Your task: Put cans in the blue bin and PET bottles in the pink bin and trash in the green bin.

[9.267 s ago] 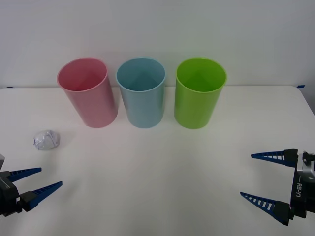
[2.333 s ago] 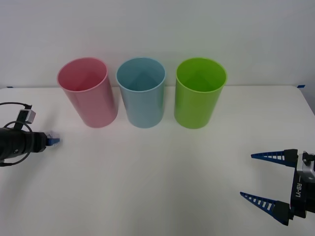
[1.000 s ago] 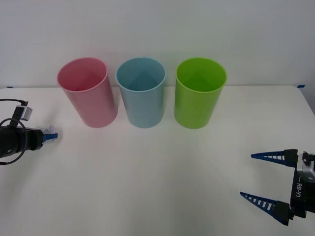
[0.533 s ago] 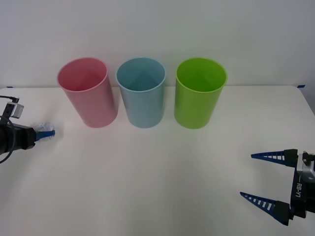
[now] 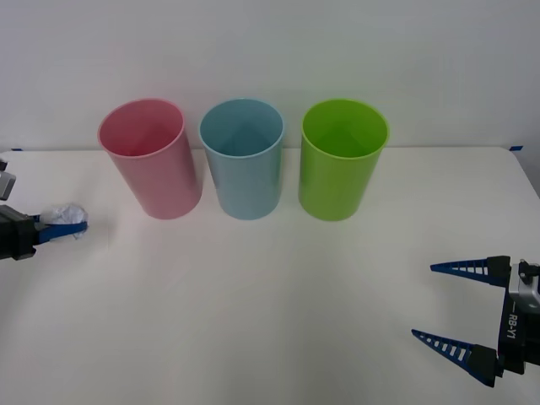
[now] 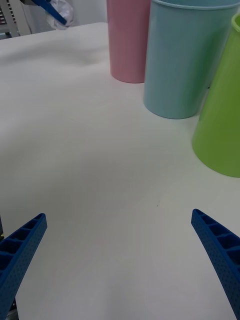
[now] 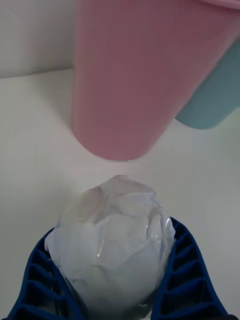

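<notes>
Left tool [image 5: 63, 228], partly cut off at the frame edge, is clamping the crumpled white-grey trash ball [image 7: 115, 240] beside the pale pink plastic bin [image 5: 152, 156]; right tool [image 5: 460, 308] is held spread apart above the white worktop [image 5: 278, 295].

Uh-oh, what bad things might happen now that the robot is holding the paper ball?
1. The left hand grips the crumpled trash between its fingers; the soft wad might slip out on the way.
2. The green bin stands farthest away, past the pink bin and blue bin, so the arm might bump one or drop the trash in the wrong bin.
The right hand waits open, well clear.
</notes>
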### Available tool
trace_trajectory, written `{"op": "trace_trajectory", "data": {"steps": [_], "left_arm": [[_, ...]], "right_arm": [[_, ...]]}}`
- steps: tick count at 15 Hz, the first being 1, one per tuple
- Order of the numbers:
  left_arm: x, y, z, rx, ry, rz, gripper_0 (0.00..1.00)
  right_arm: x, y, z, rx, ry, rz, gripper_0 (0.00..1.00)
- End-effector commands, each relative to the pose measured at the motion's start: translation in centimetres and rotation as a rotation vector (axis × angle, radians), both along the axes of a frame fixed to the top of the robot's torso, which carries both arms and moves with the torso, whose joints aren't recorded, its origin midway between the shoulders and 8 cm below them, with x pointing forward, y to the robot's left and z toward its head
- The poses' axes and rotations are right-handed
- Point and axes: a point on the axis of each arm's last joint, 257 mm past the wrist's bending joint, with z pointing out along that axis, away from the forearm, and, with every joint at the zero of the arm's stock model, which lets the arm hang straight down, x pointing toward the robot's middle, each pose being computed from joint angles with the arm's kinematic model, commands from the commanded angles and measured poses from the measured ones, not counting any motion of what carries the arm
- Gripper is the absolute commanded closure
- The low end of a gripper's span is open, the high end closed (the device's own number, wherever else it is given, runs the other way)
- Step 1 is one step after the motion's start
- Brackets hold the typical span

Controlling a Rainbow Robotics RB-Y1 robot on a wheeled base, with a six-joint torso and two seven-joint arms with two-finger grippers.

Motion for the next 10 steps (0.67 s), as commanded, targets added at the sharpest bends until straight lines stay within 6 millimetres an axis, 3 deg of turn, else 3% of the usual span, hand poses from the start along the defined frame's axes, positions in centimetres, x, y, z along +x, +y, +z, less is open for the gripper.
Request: {"op": "trace_trajectory", "data": {"steps": [1,10], "left_arm": [[-0.2,-0.7,3.1,-0.040,-0.096,-0.049,1.00],[-1.9,-6.9,15.2,-0.357,-0.346,-0.227,1.00]], "right_arm": [[0.0,0.0,0.0,0.000,0.000,0.000,0.00],[0.0,0.0,0.0,0.000,0.000,0.000,0.00]]}}
